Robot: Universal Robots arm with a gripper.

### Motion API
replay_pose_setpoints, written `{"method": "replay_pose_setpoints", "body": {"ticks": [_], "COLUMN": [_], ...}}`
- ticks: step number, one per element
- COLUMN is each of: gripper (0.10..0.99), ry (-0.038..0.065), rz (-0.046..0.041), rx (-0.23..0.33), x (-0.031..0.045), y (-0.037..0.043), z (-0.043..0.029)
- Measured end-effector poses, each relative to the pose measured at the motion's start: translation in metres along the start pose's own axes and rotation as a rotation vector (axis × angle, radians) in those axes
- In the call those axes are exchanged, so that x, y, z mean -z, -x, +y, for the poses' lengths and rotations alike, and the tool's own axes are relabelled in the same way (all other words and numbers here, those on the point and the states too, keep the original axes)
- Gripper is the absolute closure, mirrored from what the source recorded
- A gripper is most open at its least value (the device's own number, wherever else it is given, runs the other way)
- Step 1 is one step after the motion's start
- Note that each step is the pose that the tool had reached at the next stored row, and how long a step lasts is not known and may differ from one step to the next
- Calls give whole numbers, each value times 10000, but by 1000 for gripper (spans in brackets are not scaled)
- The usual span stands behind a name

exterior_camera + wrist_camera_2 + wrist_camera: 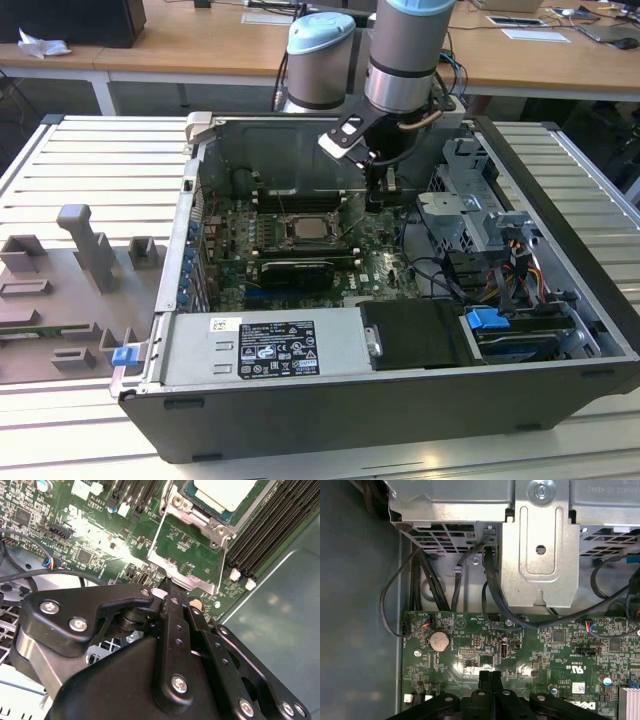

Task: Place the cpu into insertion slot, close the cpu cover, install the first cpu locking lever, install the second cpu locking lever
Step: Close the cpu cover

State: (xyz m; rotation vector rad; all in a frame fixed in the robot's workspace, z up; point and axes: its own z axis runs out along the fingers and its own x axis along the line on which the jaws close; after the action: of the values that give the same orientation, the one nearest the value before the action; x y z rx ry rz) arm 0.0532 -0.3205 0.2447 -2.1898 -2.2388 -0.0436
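The cpu lay seated in the insertion slot, its pale metal top level inside the silvery rim, so the first step of the task looked done. In the second wrist view it sat ahead of the pincer, on the far side of the cover from the fingertips. In the exterior view the cpu lay in the slot on the green board, lower than the pincer and off to one side of it.

The cpu cover was not closed. It was swung back off the slot toward the pincer, and green board showed through its central cut-out. Its free edge lay right at the fingertips, touching them or very nearly so.

The pincer was clenched, its two black fingers pressed together with only a thin seam between them. The cover's thin edge was not nipped in that seam, at most met by the tips.

By my reading the work stood at the second step, with the cover yet to come down over the cpu. I could not pick out the two locking levers with any certainty, and with the cover open neither could be fastened. Long black memory slots ran just beyond the slot, and on the pincer's other side was the metal drive cage.
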Motion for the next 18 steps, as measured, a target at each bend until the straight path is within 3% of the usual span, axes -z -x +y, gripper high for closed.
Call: {"method": "replay_pose_setpoints", "body": {"ticks": [14, 18], "gripper": [980, 980], "ry": [0, 0], "rz": [0, 1], "rx": [0, 0], "x": [2, 4], "y": [-3, -7], "z": [-138, -292]}}
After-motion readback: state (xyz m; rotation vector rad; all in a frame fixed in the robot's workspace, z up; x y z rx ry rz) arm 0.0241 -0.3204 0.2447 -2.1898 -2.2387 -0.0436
